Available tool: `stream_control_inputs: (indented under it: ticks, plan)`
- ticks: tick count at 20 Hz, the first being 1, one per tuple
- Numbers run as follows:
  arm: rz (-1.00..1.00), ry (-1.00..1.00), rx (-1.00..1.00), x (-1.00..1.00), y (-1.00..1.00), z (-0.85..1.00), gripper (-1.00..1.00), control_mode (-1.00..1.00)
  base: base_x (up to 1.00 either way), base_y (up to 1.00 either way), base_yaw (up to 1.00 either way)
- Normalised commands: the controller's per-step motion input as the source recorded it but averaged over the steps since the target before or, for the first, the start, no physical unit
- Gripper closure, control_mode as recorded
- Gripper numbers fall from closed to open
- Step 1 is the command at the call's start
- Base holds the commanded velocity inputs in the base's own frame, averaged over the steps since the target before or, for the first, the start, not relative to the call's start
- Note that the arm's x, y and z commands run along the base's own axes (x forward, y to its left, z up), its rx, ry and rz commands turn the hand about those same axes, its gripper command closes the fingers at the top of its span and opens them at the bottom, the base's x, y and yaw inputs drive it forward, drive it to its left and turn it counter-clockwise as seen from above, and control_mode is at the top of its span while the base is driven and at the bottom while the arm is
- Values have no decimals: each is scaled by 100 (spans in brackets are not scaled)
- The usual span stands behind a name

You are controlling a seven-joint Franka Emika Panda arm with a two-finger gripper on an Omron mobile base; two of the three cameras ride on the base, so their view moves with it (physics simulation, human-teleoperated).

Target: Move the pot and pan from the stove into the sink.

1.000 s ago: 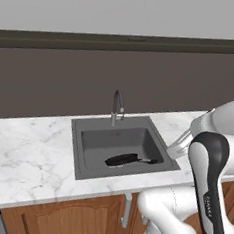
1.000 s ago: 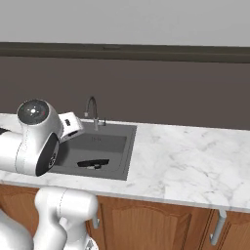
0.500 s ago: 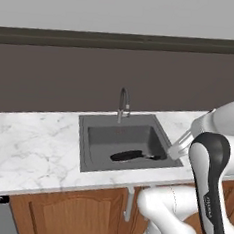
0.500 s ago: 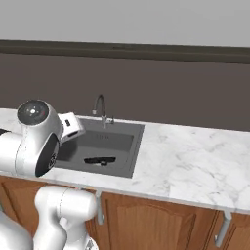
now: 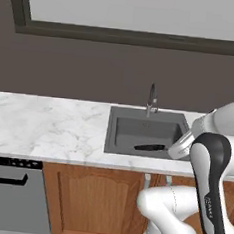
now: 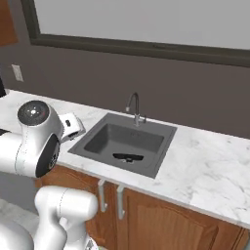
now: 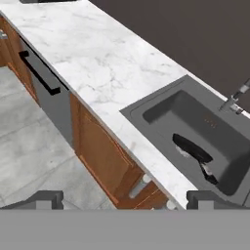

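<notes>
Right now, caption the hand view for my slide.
Open gripper looks down over the marble counter at the sink, with the black pan lying in the basin, faucet behind.

pan (image 5: 150, 147) in sink (image 5: 118, 135); faucet (image 5: 151, 99) behind sink; dishwasher (image 5: 9, 195) under counter (image 5: 48, 125), left.

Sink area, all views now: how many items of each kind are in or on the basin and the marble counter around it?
Shallow black frying pan with long handle, in the dark grey rectangular sink: 1
Slim curved metal faucet: 1
Dark grey pot: 0
Total: 2
</notes>
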Motion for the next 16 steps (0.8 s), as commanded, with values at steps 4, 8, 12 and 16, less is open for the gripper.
stream_control_inputs:
  ticks: [4, 8, 12, 16]
  plan:
    - [0, 0, 0, 0, 0, 0, -100, 100, -36, 0, 41]
    - [0, 0, 0, 0, 0, 0, -100, 100, -33, 0, 42]
    - [0, 0, 0, 0, 0, 0, -100, 100, -25, 0, 44]
    - [0, 0, 0, 0, 0, 0, -100, 100, -23, 0, 44]
